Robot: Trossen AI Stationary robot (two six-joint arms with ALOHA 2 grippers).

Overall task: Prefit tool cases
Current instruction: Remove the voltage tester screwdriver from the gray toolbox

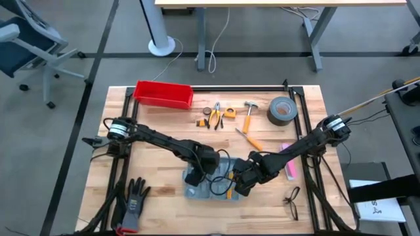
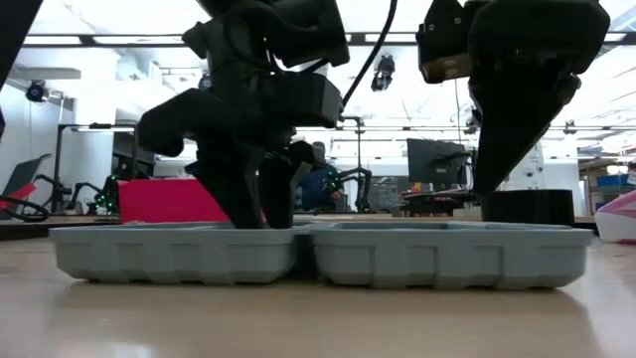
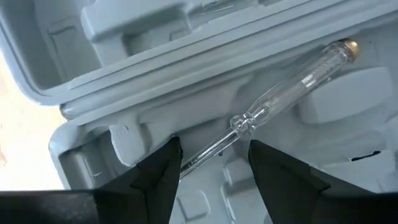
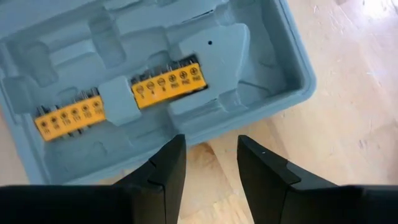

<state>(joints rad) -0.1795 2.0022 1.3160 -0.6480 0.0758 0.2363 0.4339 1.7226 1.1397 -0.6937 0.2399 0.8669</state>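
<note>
Case (image 1: 210,186), grey-blue moulded plastic, lying open on wooden bench (image 1: 164,118).
Left pincer (image 3: 211,163) released over clear-handled screwdriver (image 3: 280,99); right pincer (image 4: 210,155) released beside yellow bit strips (image 4: 168,82).

Pale wooden slatted table (image 1: 164,111) bearing an open grey-blue tool case (image 1: 197,191), red bin (image 1: 163,94), duct tape roll (image 1: 281,111), hammer (image 1: 249,115), pliers (image 1: 215,114), dark glove (image 1: 134,200), safety glasses (image 1: 293,202).
</note>
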